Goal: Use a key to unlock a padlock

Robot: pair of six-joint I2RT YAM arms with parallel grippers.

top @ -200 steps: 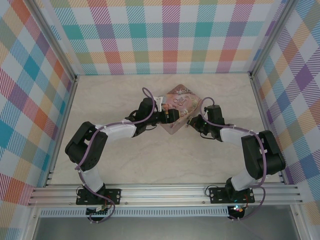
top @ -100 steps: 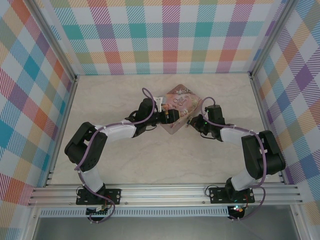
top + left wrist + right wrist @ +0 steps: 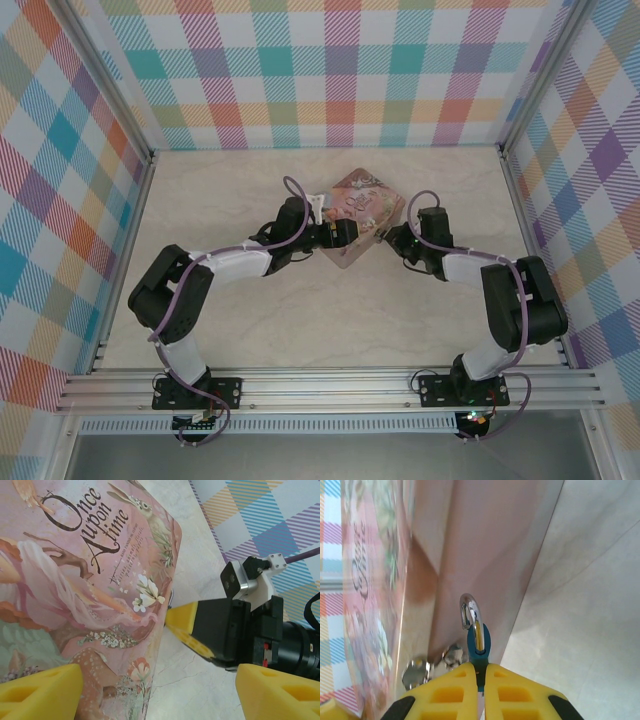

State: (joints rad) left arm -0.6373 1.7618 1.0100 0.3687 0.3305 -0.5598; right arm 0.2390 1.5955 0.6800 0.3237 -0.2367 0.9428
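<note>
Right gripper seemingly around padlock

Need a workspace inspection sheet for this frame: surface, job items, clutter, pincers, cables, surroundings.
Surface: pale marbled tabletop.
Job's things: padlock, blue body with silvery shackle, close against the tin's side; key cannot be made out.
Clutter: pink tin with "Once Upon a time" on its lid, mid-table between the arms.
Pincers: right pincer shut on the padlock's body; left pincer open, over the tin's lid.
Cables: purple cables looped along both arms.
Surroundings: plaid walls on three sides; aluminium frame at the near edge.
</note>
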